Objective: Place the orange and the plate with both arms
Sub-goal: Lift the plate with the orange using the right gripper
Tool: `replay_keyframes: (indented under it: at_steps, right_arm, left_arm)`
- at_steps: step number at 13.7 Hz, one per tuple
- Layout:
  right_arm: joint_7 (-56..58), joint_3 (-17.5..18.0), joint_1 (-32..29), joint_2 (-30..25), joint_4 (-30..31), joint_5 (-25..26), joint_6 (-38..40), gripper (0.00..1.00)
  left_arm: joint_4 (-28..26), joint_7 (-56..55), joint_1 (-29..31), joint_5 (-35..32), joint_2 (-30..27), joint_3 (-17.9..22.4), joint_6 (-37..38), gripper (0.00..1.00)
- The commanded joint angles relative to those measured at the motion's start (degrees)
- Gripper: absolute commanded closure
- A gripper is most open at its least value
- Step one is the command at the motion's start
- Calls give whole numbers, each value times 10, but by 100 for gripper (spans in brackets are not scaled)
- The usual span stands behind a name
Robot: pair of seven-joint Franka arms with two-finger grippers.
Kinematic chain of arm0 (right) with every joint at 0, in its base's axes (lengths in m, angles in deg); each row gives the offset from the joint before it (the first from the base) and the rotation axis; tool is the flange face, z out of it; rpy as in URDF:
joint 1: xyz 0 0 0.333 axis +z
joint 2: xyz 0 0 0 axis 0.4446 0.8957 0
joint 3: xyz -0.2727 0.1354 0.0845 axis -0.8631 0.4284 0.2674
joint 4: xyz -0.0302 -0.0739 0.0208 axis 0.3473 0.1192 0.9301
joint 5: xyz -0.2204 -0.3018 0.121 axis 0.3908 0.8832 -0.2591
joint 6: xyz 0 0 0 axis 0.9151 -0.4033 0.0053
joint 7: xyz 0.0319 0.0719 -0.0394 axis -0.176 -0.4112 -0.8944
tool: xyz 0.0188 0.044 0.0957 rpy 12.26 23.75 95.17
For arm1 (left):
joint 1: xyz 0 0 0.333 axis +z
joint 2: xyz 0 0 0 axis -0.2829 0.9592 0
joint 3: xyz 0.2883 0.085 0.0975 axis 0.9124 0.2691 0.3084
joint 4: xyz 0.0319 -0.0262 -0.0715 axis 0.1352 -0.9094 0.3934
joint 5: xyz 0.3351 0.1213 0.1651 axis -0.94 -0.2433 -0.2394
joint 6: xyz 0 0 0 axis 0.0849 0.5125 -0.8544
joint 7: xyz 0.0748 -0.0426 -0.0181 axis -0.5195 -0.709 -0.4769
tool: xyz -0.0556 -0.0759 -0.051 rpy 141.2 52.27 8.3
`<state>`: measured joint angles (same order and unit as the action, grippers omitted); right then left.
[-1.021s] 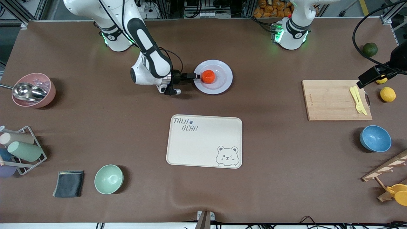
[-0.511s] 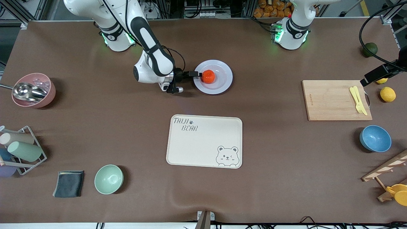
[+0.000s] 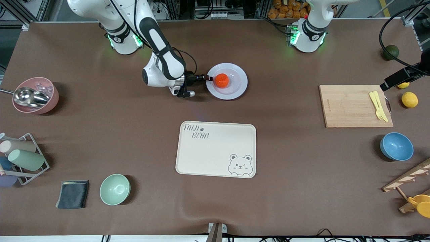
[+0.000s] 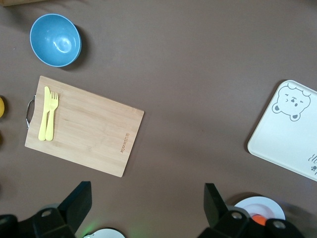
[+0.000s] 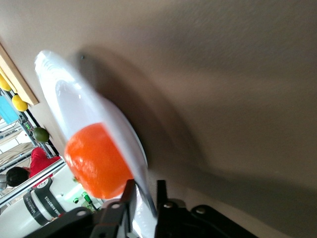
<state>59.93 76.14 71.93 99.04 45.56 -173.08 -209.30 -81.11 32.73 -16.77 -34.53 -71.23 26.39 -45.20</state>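
The pale plate (image 3: 237, 84) lies on the table between the two arms' bases, a little in front of them, with the orange (image 3: 222, 80) resting in its well. My right gripper (image 3: 208, 78) is low at the plate's edge toward the right arm's end of the table. It is shut on the plate's rim. In the right wrist view the plate (image 5: 74, 101) runs down between the two fingers of my right gripper (image 5: 146, 198), and the orange (image 5: 96, 161) sits just above them. My left gripper (image 4: 146, 208) hangs open and empty high over the left arm's end of the table.
A cream bear-print tray (image 3: 215, 149) lies nearer the front camera than the plate. A wooden cutting board (image 3: 349, 106) with a yellow fork and knife (image 3: 378, 106), a blue bowl (image 3: 396, 146), lemons and a green fruit sit toward the left arm's end. Mint bowl (image 3: 115, 189) and pink bowl (image 3: 35, 95) lie toward the right arm's end.
My right gripper has closed from open onto the plate's rim, and the plate with the orange has shifted slightly toward the left arm's end. The left gripper drew a little away over its end.
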Motion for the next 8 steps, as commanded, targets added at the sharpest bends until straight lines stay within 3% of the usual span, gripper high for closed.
replay_keyframes:
  at_steps: [1, 8]
  right_arm:
    - [7, -2, 9, 4, -6, -20, -9, 100]
    - [5, -3, -5, -48, -6, -20, -6, 100]
  left_arm:
    - [-17, 10, -5, 9, -7, -2, -5, 0]
    - [-34, 11, -6, -7, -8, -33, -18, 0]
